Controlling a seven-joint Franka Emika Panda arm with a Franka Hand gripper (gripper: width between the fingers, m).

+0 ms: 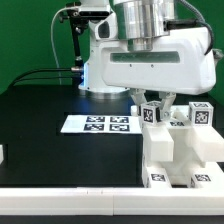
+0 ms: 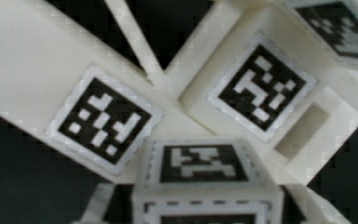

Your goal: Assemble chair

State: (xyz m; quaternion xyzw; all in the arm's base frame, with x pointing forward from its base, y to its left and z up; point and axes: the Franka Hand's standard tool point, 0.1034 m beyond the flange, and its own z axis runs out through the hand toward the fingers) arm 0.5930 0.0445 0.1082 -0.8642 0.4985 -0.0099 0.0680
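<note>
The partly built chair (image 1: 183, 152) is a blocky stack of matte white panels on the exterior view's right, with tagged pieces standing on top. My gripper (image 1: 152, 100) hangs straight down over its left top corner. There it is shut on a small upright white bar (image 1: 150, 113) with a tag on its face. In the wrist view this tagged bar (image 2: 201, 163) shows at the bottom centre. Beyond it two tagged white panels (image 2: 105, 115) (image 2: 261, 85) slant apart.
The marker board (image 1: 100, 124) lies flat on the black table just left of the chair. A small white part (image 1: 2, 155) shows at the exterior view's left edge. The robot's base (image 1: 100, 60) stands behind, with black cables running left.
</note>
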